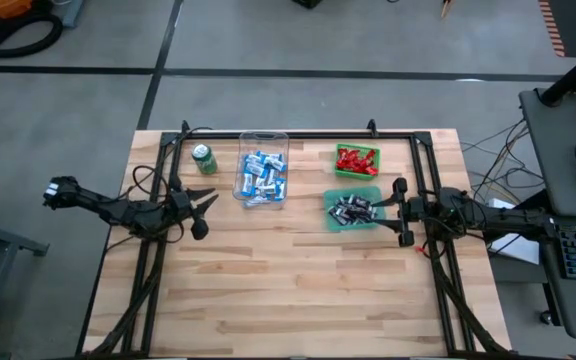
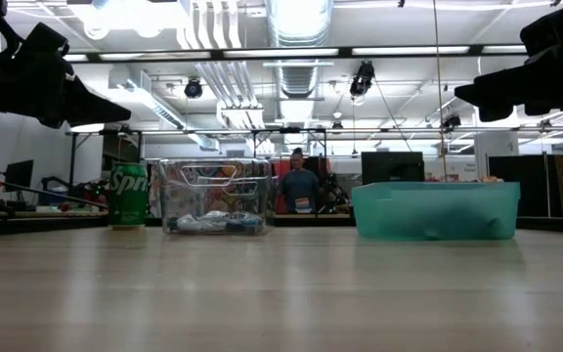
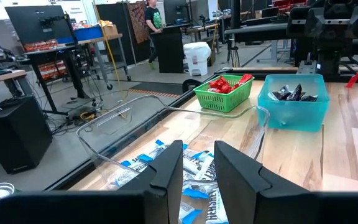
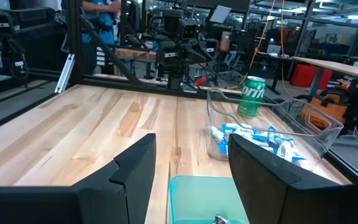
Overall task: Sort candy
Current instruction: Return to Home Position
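Left arm [image 1: 118,207] reaches in from the left side, stretched near level, wrist aimed twd the centre; left gripper [image 1: 205,214] has its fingers [image 3: 166,180] spread apart. Right arm [image 1: 488,215] mirrors it from the right side, wrist aimed twd the centre; right gripper [image 1: 401,212] w/ fingers [image 4: 135,171] spread wide too. The 2 grippers face each other, well apart. In the low view both hang raised at the upper corners

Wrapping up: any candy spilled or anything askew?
Nothing stands out. Candy sits sorted in the clear bin, green basket and teal bin, none loose on the table; the can upright; left gripper and right gripper open, empty.
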